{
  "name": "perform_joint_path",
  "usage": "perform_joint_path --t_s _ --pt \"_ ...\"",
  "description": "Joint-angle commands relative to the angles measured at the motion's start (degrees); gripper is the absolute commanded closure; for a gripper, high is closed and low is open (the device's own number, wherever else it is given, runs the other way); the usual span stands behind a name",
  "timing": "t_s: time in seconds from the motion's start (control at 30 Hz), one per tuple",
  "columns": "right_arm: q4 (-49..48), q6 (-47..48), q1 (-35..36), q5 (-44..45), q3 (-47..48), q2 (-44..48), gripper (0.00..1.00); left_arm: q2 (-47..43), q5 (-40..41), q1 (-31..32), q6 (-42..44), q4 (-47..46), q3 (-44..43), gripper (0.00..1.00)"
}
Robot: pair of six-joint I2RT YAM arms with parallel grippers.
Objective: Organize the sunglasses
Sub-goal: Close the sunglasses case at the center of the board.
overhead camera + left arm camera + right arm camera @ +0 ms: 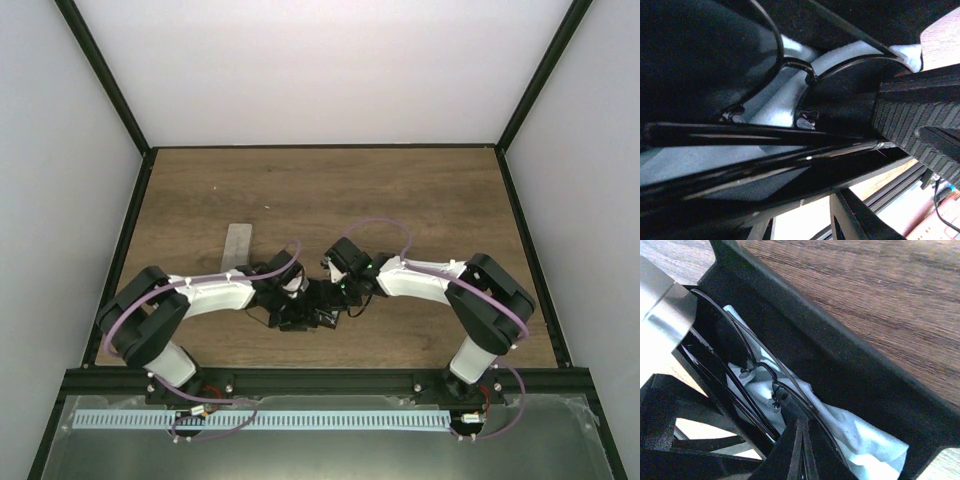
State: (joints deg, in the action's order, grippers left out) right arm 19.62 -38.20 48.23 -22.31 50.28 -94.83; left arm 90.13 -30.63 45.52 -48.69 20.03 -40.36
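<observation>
A pair of sunglasses point(765, 369) with thin dark wire frames lies folded in an open black case point(840, 360) on a light blue cloth point(860, 430). My right gripper point(785, 401) is shut, and its tip presses on one lens beside the bridge. In the left wrist view the sunglasses point(795, 65) fill the frame, with their slender arms crossing just in front of the camera. The right gripper's ribbed finger point(910, 120) rests on the lens there. From above, my left gripper point(290, 300) and my right gripper point(335, 290) meet over the case point(305, 320). The left fingers are hidden.
A pale oblong case point(238, 245) lies on the wooden table point(400, 200), just beyond the left arm. The table's black frame rail point(320, 375) runs along the near edge behind the arms.
</observation>
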Motion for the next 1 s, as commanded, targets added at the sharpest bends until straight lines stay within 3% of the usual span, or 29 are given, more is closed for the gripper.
perform_joint_path --t_s 0.0,0.3,0.53,0.8,0.97 --pt "1.6 0.8 1.7 -1.5 -0.2 0.7 0.99 1.6 2.6 -0.1 2.0 -1.3 -1.5 0.68" --pt "8.6 3.2 1.1 6.5 7.8 4.9 0.99 -6.4 3.6 -0.1 2.1 1.9 1.7 0.68" --pt "9.6 4.6 -3.6 8.0 10.8 10.1 0.98 -12.6 3.7 -0.1 1.4 4.5 4.3 0.69" --pt "8.3 11.4 -11.8 5.5 16.4 1.8 0.95 -14.8 3.1 0.1 -1.6 2.6 9.8 0.69" --pt "6.5 16.3 -12.9 4.5 17.8 -3.8 0.95 -14.0 5.4 0.1 -2.4 0.7 11.7 0.69"
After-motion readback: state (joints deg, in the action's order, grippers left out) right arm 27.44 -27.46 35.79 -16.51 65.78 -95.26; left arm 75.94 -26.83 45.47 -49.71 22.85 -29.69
